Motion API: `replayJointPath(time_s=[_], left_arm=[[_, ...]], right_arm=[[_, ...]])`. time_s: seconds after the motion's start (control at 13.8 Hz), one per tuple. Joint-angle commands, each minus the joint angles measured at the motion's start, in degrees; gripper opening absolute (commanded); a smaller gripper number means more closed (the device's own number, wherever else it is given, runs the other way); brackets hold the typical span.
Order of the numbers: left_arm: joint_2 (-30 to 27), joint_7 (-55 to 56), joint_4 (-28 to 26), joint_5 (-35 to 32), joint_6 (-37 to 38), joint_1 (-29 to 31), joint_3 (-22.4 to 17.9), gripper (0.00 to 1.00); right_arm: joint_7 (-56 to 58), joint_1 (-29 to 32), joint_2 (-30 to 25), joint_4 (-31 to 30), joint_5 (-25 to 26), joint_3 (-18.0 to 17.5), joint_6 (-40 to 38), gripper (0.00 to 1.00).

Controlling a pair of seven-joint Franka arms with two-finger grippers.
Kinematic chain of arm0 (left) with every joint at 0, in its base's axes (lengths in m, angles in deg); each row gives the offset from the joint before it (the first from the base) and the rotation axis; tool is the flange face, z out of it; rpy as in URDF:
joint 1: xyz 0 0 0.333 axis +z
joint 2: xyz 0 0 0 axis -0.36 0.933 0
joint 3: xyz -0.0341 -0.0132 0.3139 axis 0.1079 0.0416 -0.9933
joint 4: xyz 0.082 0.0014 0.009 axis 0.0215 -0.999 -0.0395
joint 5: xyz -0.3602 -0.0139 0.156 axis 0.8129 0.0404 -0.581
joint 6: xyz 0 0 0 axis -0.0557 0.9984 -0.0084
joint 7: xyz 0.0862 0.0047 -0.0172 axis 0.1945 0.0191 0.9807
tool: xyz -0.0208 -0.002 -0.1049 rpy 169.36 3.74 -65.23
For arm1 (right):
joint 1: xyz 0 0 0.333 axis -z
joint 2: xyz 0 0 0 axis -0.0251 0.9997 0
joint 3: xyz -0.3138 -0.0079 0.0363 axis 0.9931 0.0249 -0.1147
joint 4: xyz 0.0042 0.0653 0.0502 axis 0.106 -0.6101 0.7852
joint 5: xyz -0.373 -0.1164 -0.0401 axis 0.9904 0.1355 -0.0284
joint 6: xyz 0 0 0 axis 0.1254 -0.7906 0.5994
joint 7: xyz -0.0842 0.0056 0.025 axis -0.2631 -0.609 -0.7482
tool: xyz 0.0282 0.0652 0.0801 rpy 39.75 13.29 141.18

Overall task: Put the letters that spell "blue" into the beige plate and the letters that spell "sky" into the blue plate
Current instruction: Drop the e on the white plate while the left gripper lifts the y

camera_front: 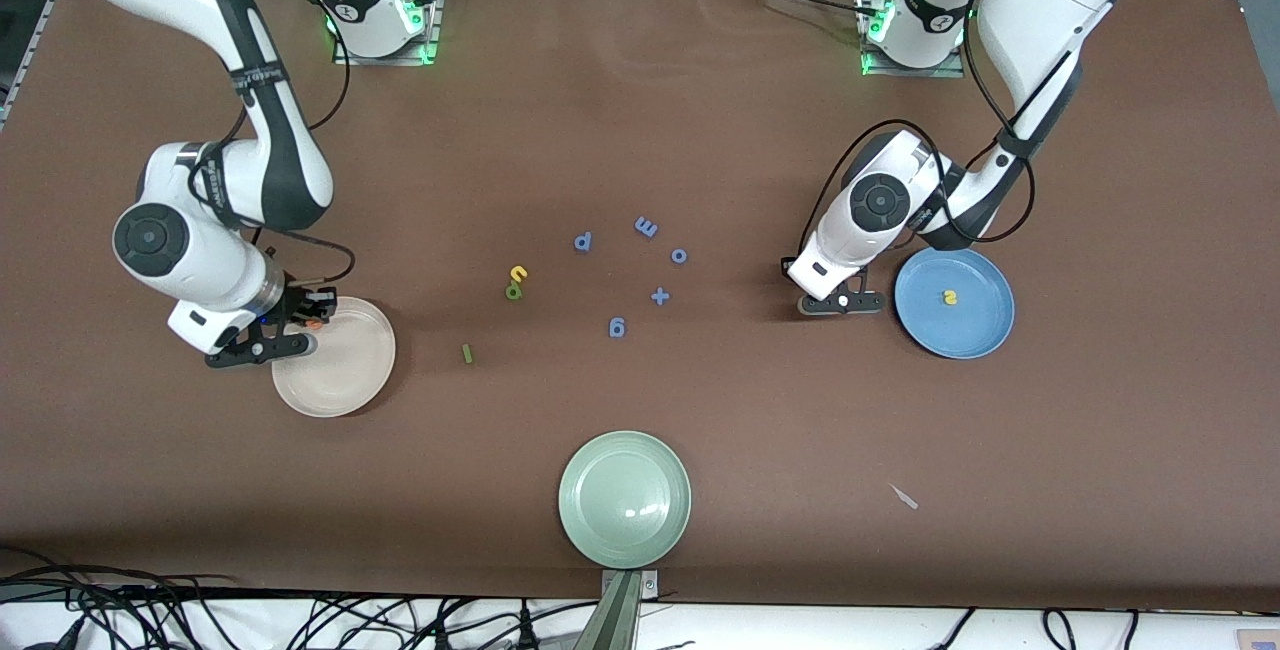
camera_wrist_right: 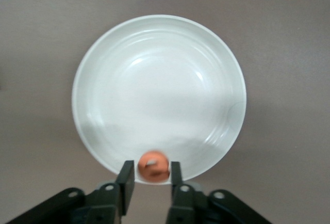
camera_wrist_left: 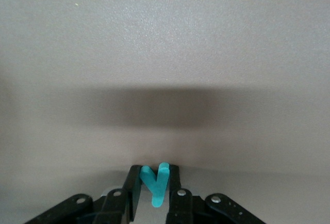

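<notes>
**Carrying two letters toward their plates**

Holding the round cream-beige plate (camera_front: 335,358) as the landmark: the round mid-blue plate (camera_front: 955,303) lies well apart from it, at the left arm's end of the table, with a small yellow foam s (camera_front: 949,297) already in it. The right gripper (camera_wrist_right: 151,178) hangs over the beige plate's rim, its fingers either side of the small orange foam e (camera_wrist_right: 152,167); I cannot tell whether they pinch it or have let go. The left gripper (camera_wrist_left: 154,188) sits low just beside the blue plate, fingers pinching the small teal foam y (camera_wrist_left: 155,184).

The yellow foam u (camera_front: 517,274), green foam b (camera_front: 513,291) and dark green foam bar l (camera_front: 467,354) lie between the plates, nearer the beige one.

Doing this well probably means moving the e further inside the rim before release, and lifting the y clear before crossing the blue plate's edge.
</notes>
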Motion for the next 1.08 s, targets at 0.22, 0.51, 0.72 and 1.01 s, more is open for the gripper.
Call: replayJointPath(time_s=[0.22,0.51,0.72,1.01], left_arm=[[-3.3,1.5,1.5,-1.1,2.6,1.3,0.1,0.0],[-3.4,-1.7,7.7,0.4,12.3,3.4,0.1,0.0],[-3.2,-9.6,8.0,0.3,13.2,10.3,0.1,0.0],[-3.3,-18.5,7.0,0.0,14.2,17.2,0.0,0.02]], right_arm=[[-2.4,-1.1,2.1,4.0,-1.3,-1.8,-0.3,0.64],[-8.1,-1.5,2.1,4.0,-1.3,-6.1,-0.4,0.69],[-11.5,-2.1,4.8,6.7,-1.5,-9.3,-0.2,0.69],[-18.1,-6.3,10.6,11.5,-0.5,-10.3,0.4,0.68]])
